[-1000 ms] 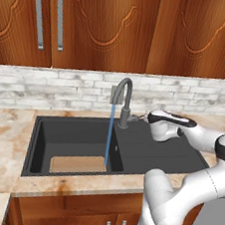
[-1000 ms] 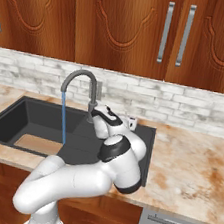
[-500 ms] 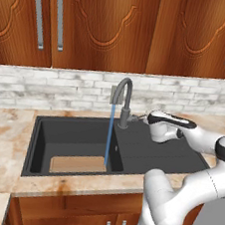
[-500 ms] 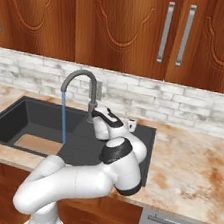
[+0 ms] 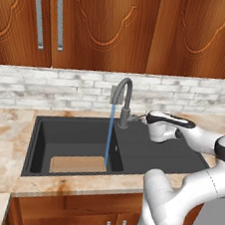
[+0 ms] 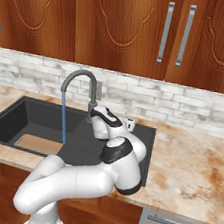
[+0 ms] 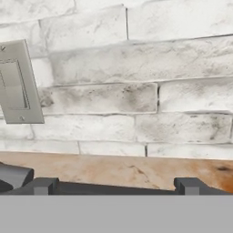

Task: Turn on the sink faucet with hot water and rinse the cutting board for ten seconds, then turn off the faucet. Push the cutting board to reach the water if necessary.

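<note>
The dark grey sink faucet (image 5: pixel 124 97) arches over the black sink (image 5: pixel 46 135), and a thin blue stream of water (image 5: pixel 109 134) falls from its spout. The stream lands at the right end of the tan cutting board (image 5: pixel 76 164), which lies flat at the front of the basin. My gripper (image 5: pixel 143 117) hovers just right of the faucet's base, close to the small side lever. In the hand view the gripper (image 7: pixel 116 186) is open, its fingertips (image 7: pixel 43 185) wide apart with nothing between them, and a dark grey part sits by the left tip. The board (image 6: pixel 38 144) and water (image 6: pixel 63 120) also appear from the right.
A white brick backsplash (image 7: pixel 136 91) with a grey outlet plate (image 7: pixel 17 84) stands right behind the faucet. The ribbed drainboard (image 5: pixel 159 153) lies under my hand. Marble counter (image 6: pixel 193 161) stretches to the right, and wooden cabinets (image 5: pixel 111 24) hang overhead.
My hand has crept slightly closer to the faucet's base. The water keeps running and the cutting board has not moved.
</note>
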